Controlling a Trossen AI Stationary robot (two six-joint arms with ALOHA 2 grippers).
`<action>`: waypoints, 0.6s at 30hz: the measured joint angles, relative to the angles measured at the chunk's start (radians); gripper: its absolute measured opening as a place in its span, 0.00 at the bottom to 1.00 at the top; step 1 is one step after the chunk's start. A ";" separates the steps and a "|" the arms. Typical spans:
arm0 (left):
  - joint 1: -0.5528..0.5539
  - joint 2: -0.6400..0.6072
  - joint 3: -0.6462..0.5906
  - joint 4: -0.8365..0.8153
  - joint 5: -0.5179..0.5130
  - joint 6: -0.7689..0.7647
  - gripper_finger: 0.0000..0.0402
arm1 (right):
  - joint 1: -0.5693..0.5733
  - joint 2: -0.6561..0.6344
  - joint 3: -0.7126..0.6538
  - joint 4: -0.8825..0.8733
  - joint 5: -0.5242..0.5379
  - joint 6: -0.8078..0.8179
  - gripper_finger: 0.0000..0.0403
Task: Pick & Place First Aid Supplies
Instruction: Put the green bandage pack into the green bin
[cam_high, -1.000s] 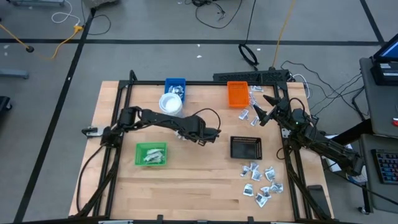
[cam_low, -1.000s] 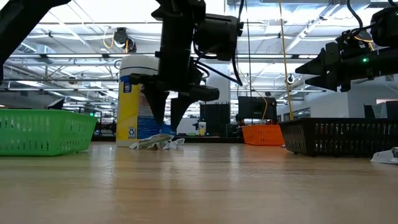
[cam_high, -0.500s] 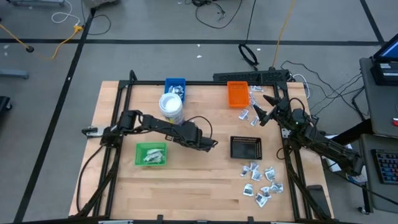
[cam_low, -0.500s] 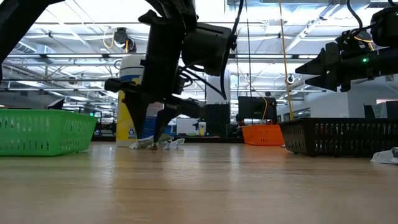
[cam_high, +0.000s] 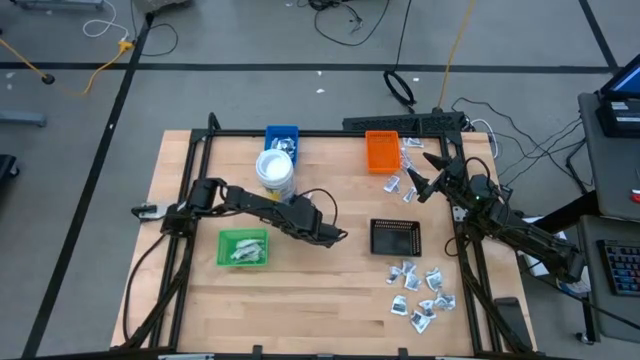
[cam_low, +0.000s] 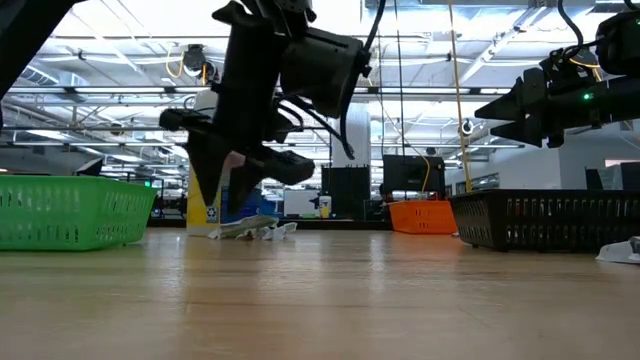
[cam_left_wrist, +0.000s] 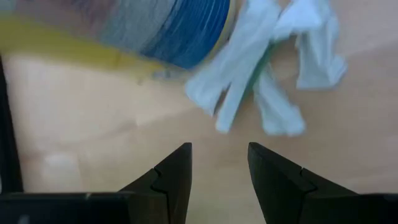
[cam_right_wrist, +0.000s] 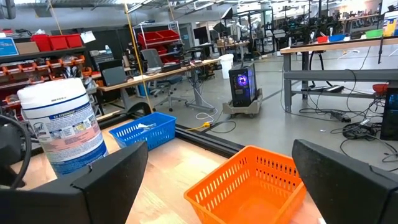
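Wooden table (cam_high: 300, 290), four trays on it. White tub (cam_high: 275, 170) beside blue tray (cam_high: 282, 135). Left gripper (cam_left_wrist: 219, 163) hovers half-open, empty, over crumpled white packets (cam_left_wrist: 261, 68) at tub's base. Right gripper (cam_high: 422, 178) waits wide open near orange tray (cam_high: 381, 150).

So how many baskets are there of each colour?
Green basket: 1
Blue basket: 1
Orange basket: 1
Black basket: 1
Total: 4
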 joint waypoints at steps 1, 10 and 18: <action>0.000 0.000 -0.007 0.007 -0.017 0.015 0.40 | 0.000 0.000 0.000 0.000 0.000 0.000 0.98; 0.000 0.000 -0.087 0.115 -0.046 0.096 0.40 | 0.000 0.000 0.000 0.000 0.000 0.000 0.98; 0.000 0.000 -0.103 0.136 -0.112 0.194 0.40 | 0.000 0.000 0.000 0.000 0.000 0.000 0.98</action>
